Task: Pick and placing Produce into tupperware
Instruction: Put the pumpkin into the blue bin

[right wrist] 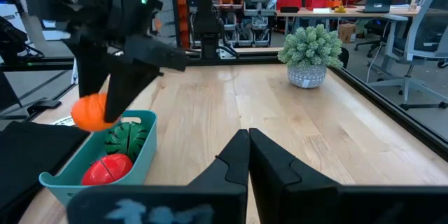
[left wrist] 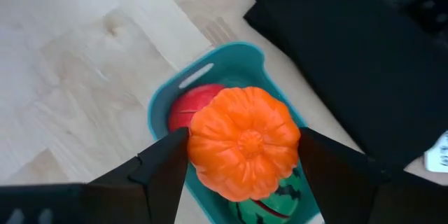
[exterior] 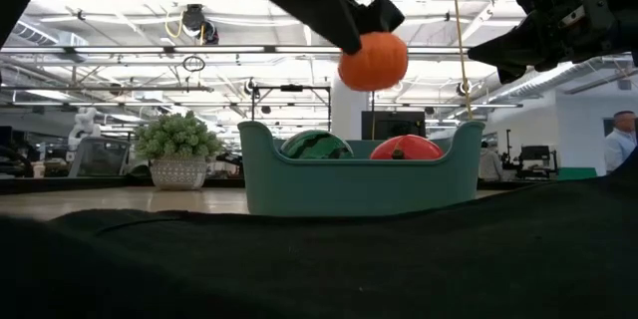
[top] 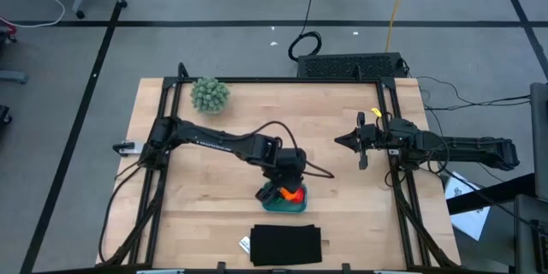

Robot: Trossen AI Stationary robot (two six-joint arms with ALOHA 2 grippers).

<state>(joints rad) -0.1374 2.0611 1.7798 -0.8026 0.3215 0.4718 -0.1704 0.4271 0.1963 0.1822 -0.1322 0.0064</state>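
Observation:
My left gripper (left wrist: 241, 161) is shut on the orange round produce piece (left wrist: 243, 142) and hovers above the teal tupperware (top: 282, 206). Seen in the low view, the orange piece (exterior: 373, 61) hangs clear above the tupperware's rim (exterior: 359, 184). Inside the tupperware lie the dark green striped piece (exterior: 315, 145) and the red piece (exterior: 405, 148). My right gripper (right wrist: 248, 155) is shut and empty, raised near the table's right side (top: 346, 139). My left gripper pinches the orange piece between its two fingers (left wrist: 168, 164), one on each opposite side of its round body (left wrist: 203, 147). The fingers come from above, pointing down. The piece is lifted clear, above the tupperware.
A black flat rectangle (top: 286, 245) lies at the table's near edge, just beside the tupperware. A pale-green fuzzy ball plant in a pot (top: 209, 95) stands at the far left corner. Bare wood spans the table's middle (top: 325, 120).

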